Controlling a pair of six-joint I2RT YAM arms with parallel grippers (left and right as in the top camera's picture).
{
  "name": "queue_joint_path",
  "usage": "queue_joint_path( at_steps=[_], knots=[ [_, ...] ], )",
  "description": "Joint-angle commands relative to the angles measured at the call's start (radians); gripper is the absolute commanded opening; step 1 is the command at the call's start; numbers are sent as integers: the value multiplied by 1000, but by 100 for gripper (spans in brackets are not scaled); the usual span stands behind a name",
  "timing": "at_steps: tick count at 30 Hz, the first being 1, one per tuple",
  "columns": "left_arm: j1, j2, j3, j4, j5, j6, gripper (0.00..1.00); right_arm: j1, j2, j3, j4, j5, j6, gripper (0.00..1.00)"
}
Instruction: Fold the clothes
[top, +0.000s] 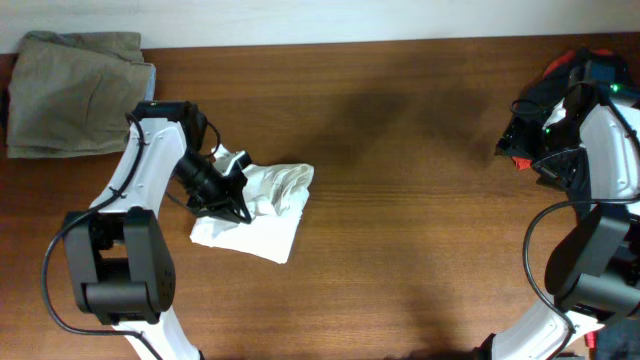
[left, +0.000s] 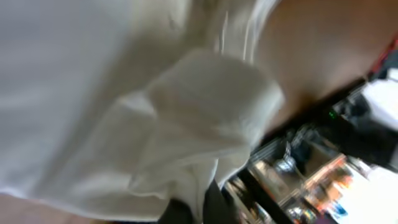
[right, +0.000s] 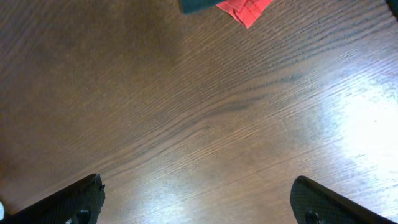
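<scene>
The left end effector (top: 232, 192) is clenched on a bunched fold of the white T-shirt (top: 265, 218), which lies crumpled on the tabletop (top: 400, 200), left of centre. The right end effector (right: 199, 205) is released, well apart. Lift the fold clear and carry it across evenly. Avoid dragging the lower layer.

White T-shirt (left: 124, 112): fills the left wrist view, out of focus, cut off at the top and left edges.

Left pincer (top: 238, 200): fingertips masked by cloth and arm; closure indeterminate.

Right pincer (right: 198, 193): fingers cut off at the bottom edge.

Red-trimmed black shirt (right: 245, 9): cut off at the top edge; overhead, largely masked by the right arm.
</scene>
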Motion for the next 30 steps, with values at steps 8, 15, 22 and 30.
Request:
queue_joint_path(
  at_steps=[8,15,22,30],
  knots=[
    [-189,-9,-77,-61,33,3,24,0,-4,-2,0,9,-2,99],
    [-188,-10,14,-11,68,2,66,0,-4,-2,0,9,-2,99],
    [-227,27,28,374,-57,-176,53,0,-4,-2,0,9,-2,99],
    [-318,149,28,403,-87,-209,41,0,-4,-2,0,9,-2,98]
  ],
)
